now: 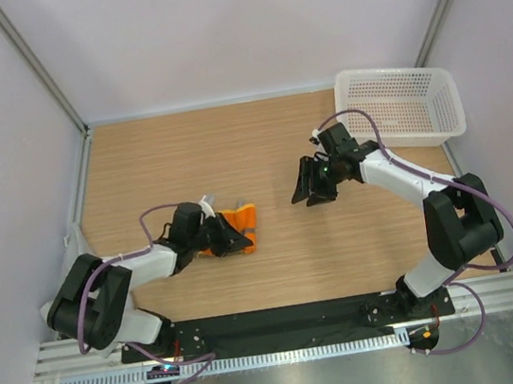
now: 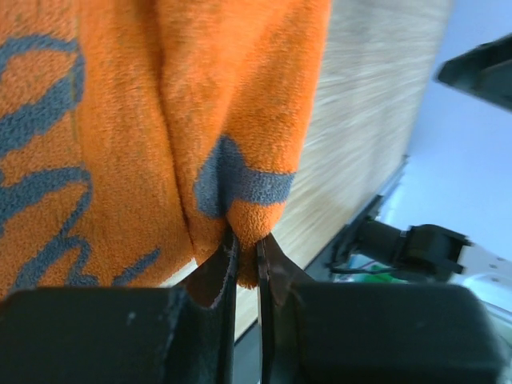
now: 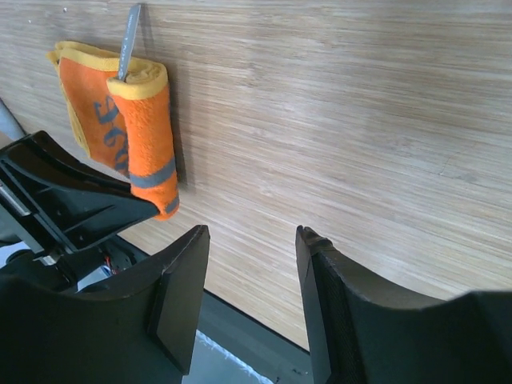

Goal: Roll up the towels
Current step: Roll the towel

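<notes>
The small orange towel (image 1: 238, 226) with grey lettering lies partly rolled on the wooden table, left of centre. My left gripper (image 1: 235, 243) is shut on the near edge of its fold; in the left wrist view the orange towel (image 2: 160, 120) fills the left part of the frame and my left gripper (image 2: 246, 252) pinches its lower corner. In the right wrist view the orange towel (image 3: 136, 136) shows a rolled edge with a yellow rim. My right gripper (image 1: 312, 192) is open and empty above the bare table right of the towel; it also shows in the right wrist view (image 3: 252, 276). The grey towel is out of view.
A white perforated plastic basket (image 1: 402, 105) stands at the back right corner of the table (image 1: 184, 154). White walls and metal frame posts close in the table at the back and sides. A black base rail runs along the near edge.
</notes>
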